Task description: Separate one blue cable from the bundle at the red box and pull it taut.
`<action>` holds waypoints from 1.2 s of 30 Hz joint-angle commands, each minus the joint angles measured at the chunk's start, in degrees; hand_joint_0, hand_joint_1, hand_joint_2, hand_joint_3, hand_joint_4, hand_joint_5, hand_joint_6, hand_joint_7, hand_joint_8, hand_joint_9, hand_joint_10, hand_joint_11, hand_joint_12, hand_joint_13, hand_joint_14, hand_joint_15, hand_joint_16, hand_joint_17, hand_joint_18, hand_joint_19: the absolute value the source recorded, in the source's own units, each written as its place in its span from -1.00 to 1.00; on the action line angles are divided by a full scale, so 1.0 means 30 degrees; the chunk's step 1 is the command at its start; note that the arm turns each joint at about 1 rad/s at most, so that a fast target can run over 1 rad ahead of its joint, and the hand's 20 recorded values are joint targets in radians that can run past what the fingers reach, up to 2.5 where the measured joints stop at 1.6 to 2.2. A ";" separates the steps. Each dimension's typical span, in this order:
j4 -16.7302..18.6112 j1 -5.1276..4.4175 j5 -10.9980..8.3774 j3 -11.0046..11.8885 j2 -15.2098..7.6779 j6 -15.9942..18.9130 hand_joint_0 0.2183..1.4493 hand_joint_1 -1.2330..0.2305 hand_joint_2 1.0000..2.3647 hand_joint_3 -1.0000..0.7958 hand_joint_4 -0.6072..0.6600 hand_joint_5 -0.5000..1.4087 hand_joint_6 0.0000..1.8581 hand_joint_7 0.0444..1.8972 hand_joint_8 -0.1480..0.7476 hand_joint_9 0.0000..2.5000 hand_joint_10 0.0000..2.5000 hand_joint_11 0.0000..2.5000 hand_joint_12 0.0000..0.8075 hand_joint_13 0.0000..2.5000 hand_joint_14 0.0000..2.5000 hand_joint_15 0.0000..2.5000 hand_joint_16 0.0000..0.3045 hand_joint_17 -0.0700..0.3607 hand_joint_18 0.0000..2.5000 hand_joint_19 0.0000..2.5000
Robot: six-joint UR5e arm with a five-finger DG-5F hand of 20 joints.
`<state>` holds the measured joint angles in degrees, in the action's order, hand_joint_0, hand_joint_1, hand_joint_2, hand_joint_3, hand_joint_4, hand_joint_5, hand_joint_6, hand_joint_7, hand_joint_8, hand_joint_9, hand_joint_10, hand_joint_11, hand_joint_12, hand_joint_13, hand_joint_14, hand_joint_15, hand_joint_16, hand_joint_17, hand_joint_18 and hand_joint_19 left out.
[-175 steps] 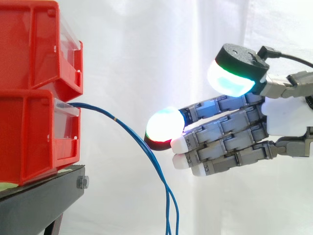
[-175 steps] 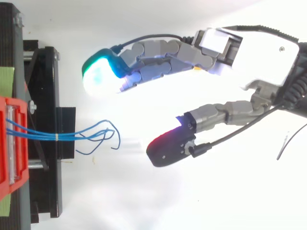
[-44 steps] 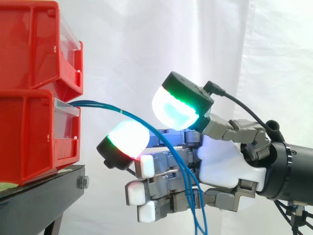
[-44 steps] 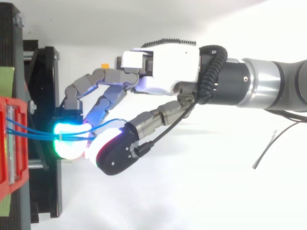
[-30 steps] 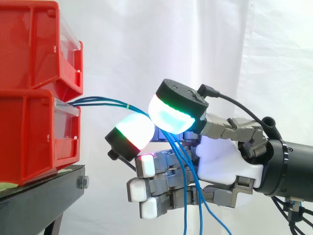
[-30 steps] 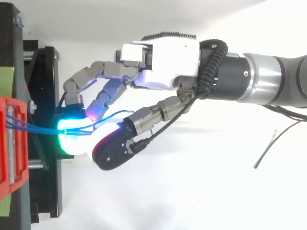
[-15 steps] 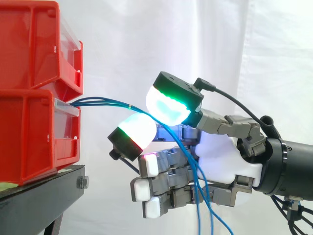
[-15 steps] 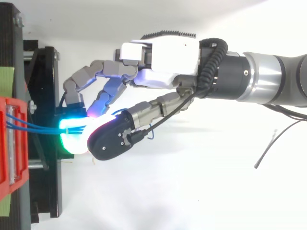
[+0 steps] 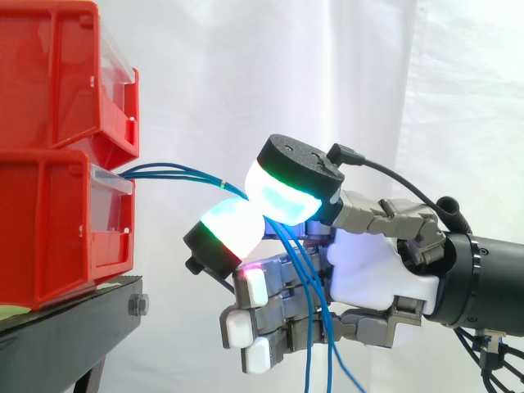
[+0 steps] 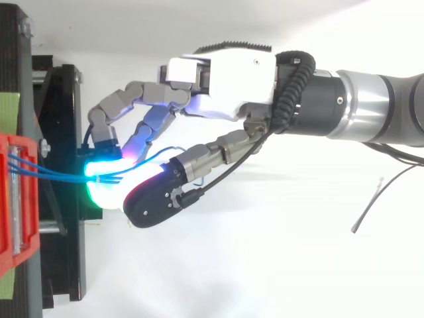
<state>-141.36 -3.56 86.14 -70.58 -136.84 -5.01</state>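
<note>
Several thin blue cables [image 9: 176, 172] leave the front of the lower red bin [image 9: 49, 229] as a bundle and run right, nearly level. They pass between two glowing fingertips [image 9: 282, 192] of my hand [image 9: 372, 270], then hang down across the curled fingers. The hand is shut on these cables a short way right of the bin. From above, the blue cables [image 10: 53, 171] fan out slightly at the red bin [image 10: 10, 199] and meet at a small band beside the cyan pad. The hand [image 10: 225, 79] reaches in from the right.
A second red bin [image 9: 57, 74] is stacked on the lower one. Both sit on a black stand [image 9: 65, 336] whose edge lies just left of and below the fingers. A white curtain hangs behind, and a loose black wire [image 10: 371, 205] lies at the right.
The hand came in from the right and its fingers curled round the blue cables. Over the last second it has stayed in place while its upper glowing fingertip came down, and the bundle slopes down a little more between bin and fingertips.
</note>
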 commanded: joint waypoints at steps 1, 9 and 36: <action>-0.0047 0.0015 -0.0004 0.0002 -0.0001 -0.0177 0.01 -0.55 -0.98 -0.25 0.01 -0.69 -0.02 0.40 0.02 -0.28 -0.98 -0.40 -0.12 -0.28 -0.99 -0.58 -0.72 -0.23 -0.33 -0.59; -0.0105 -0.0044 -0.0092 0.0002 -0.0001 -0.0177 -0.22 -0.56 -1.00 -0.44 0.21 -0.67 -0.03 0.37 0.06 -0.24 -0.98 -0.39 -0.12 -0.24 -0.98 -0.59 -0.73 -0.24 -0.28 -0.64; -0.0105 -0.0073 -0.0004 0.0031 -0.0001 -0.0529 -0.31 -0.36 -0.97 -0.11 0.21 -0.72 -0.04 0.21 0.09 -0.38 -0.99 -0.42 -0.02 -0.30 -0.99 -0.58 -0.67 -0.15 -0.27 -0.52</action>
<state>-141.68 -3.77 86.13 -70.51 -136.84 -6.31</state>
